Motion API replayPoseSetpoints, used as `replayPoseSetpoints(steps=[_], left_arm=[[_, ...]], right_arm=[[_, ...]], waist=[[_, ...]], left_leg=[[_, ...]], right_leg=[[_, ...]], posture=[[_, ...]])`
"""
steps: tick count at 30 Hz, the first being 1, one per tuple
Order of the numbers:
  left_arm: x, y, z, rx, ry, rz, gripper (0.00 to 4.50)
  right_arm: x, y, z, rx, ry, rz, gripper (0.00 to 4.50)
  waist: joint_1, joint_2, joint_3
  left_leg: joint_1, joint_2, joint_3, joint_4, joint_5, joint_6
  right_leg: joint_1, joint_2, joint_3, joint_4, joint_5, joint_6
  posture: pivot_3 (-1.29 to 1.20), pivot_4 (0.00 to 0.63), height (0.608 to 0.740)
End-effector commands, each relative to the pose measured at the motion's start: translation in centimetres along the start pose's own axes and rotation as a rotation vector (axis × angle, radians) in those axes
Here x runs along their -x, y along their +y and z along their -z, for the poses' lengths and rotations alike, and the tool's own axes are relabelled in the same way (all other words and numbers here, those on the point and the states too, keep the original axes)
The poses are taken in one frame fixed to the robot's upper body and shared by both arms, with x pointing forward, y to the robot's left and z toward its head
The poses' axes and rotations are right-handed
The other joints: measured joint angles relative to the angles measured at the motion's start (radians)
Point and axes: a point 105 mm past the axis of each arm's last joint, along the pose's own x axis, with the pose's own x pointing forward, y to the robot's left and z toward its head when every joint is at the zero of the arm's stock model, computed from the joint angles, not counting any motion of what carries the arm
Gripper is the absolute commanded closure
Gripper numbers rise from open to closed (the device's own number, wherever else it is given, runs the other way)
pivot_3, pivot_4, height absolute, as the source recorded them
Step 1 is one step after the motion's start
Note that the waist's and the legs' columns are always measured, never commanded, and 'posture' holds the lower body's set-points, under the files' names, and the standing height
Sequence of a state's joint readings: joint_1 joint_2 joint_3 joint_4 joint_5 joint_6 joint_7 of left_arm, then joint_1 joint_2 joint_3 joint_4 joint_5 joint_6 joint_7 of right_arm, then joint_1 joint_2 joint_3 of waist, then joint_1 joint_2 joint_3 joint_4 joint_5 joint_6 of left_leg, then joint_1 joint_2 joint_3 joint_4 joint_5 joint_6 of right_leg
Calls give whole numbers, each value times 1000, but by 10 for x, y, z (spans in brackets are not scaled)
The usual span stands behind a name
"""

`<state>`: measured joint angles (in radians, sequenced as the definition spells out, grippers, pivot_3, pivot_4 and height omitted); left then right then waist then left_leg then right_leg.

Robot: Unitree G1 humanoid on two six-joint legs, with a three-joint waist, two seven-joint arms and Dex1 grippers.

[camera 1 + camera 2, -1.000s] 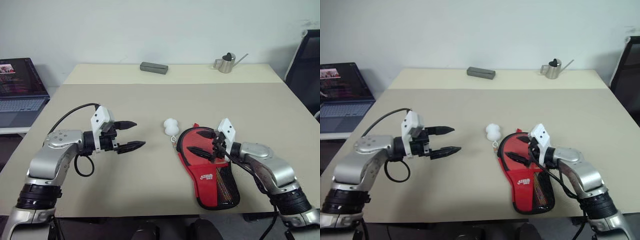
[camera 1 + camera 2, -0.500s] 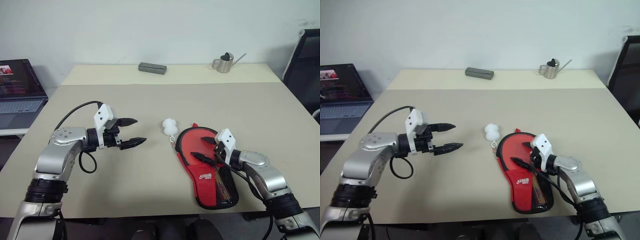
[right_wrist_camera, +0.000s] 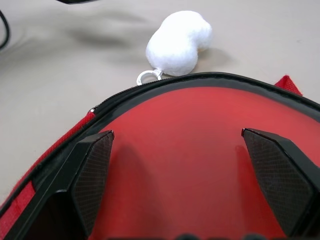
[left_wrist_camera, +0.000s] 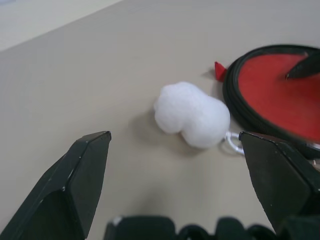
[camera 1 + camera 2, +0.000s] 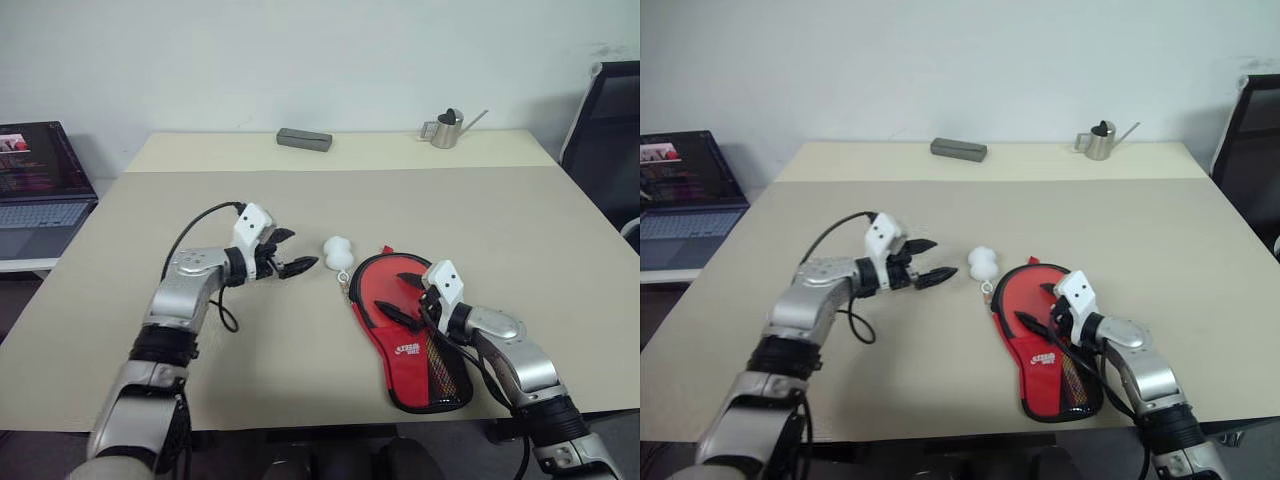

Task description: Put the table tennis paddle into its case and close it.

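The case (image 5: 412,335) lies flat near the table's front right, red with a black mesh panel and white lettering. Its white pom-pom pull (image 5: 340,251) rests on the table just past its round end. Inside the black zipper edge shows a smooth round red surface (image 3: 190,150); I cannot tell whether this is the table tennis paddle's face or case fabric, and no handle shows. My left gripper (image 5: 301,250) is open, its tips just left of the pom-pom (image 4: 192,115) and apart from it. Over the case's round end, my right gripper (image 5: 397,297) hovers open, holding nothing.
A grey box (image 5: 304,139) and a metal watering can (image 5: 445,129) stand at the table's far edge. A laptop (image 5: 35,185) sits on a lower surface to the left, and a black chair (image 5: 610,130) stands at the right. The case lies close to the table's front edge.
My left gripper has travelled forward and to the right, from open table to just beside the pom-pom. The right gripper has sunk slightly over the case. Both stay open.
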<state>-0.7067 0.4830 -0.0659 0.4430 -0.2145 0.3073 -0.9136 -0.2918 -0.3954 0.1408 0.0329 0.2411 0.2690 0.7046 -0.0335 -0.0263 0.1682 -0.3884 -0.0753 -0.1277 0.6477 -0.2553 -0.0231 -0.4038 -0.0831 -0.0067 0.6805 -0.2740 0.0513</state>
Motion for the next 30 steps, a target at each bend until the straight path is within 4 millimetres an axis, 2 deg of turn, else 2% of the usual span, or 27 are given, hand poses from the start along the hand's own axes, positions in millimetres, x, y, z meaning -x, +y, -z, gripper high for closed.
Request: replayPoseSetpoints(steps=[1,5,16,20,30], left_arm=[[-11,9,-6,-34,4,-36,0],[-29,13,-4,-29,20,-53,0],[-62,1,-9,-10,0,-7,0],[-68,-7,-6,-10,9,35,0],[-72,-23,19,-19,97,98,0]], right_arm=[[-3,6,-2,3,-5,-10,17],[-7,9,-6,-4,-19,-7,17],[-13,12,-8,-16,-34,12,17],[-12,7,-8,-12,-30,40,17],[-8,-4,-10,-9,-39,107,17]], waist=[[0,0,0],[1,0,0],[0,0,0],[0,0,0],[0,0,0]], left_leg=[[0,0,0,0,0,0],[0,0,0,0,1,-1],[0,-1,0,0,1,-2],[0,-1,0,0,2,-3],[0,-1,0,0,2,-3]], right_leg=[[0,0,0,0,0,0],[0,0,0,0,0,0],[0,0,0,0,0,0],[0,0,0,0,0,0],[0,0,0,0,0,0]], posture=[[0,150,740],[0,150,740],[0,150,740],[0,150,740],[0,150,740]])
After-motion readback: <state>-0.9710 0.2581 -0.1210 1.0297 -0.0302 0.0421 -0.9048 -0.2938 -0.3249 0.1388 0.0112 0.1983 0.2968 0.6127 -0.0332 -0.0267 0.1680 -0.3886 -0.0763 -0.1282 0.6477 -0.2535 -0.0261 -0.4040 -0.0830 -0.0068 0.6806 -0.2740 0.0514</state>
